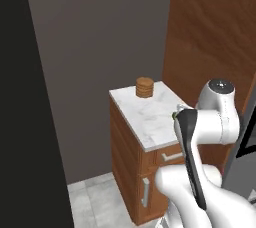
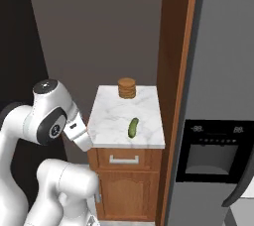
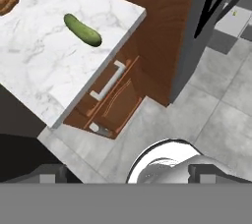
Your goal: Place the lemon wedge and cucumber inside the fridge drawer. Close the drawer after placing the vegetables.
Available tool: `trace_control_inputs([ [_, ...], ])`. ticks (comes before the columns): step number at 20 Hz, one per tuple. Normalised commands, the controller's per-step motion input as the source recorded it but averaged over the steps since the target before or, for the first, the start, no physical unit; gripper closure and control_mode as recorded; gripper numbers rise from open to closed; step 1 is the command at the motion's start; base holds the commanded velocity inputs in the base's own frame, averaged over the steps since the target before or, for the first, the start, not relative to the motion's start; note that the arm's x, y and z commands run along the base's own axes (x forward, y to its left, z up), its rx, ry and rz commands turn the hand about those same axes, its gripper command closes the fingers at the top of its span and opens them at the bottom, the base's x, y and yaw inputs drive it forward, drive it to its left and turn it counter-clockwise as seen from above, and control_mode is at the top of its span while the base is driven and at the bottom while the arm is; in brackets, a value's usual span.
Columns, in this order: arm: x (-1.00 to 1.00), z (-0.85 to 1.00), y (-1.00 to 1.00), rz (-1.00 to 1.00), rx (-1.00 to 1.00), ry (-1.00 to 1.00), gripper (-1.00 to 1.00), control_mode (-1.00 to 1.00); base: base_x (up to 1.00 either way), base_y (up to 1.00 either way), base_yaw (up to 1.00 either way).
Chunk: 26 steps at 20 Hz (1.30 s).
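The robot's claw (image 3: 128,174) is spread wide apart, and there is nothing between its two dark tips. It hangs up in the air, looking down at the grey tiled floor (image 3: 221,115) in front of a small cabinet. It is well apart from everything on the cabinet.

The brown wooden cabinet (image 2: 130,190) has a little drawer with a silver handle (image 2: 124,159) and a door below it. On top is a white marble surface (image 2: 111,116).

The short dark green cucumber (image 2: 133,127) lies flat on that white surface, near the front edge and a bit to the fridge side. In the hand view the cucumber (image 3: 82,30) lies on the white stone.

At the back of the surface stands a round brown ridged stack (image 2: 127,88), well apart from the cucumber.

Just beside the cabinet is a tall brown wooden panel (image 2: 171,71), and next to that is the big grey fridge (image 2: 223,71), its door shut.
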Motion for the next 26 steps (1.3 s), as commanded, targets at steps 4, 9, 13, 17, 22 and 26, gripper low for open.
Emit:
trace_control_inputs([
  [4, 0.13, 0.00, -0.12, 0.00, 0.00, 0.00, -1.00, -1.00, 0.22, -0.40, 0.00],
  [9, 0.97, -0.15, -0.20, 0.09, 0.00, 0.00, -1.00, -1.00, 0.00, 0.00, 0.00],
  [13, 1.00, -0.26, -0.06, 0.14, 0.00, 0.07, -1.00, -1.00, 0.00, 0.00, 0.00],
  [17, 0.94, -0.33, -0.02, 0.14, 0.00, 0.24, -1.00, -1.00, 0.00, 0.00, 0.00],
  [22, 0.48, -0.22, -0.35, 0.17, -0.01, 0.22, -1.00, -1.00, 0.00, 0.00, 0.00],
  [26, 0.69, -0.14, -0.23, 0.15, -0.03, 0.27, -1.00, -1.00, 0.00, 0.00, 0.00],
])
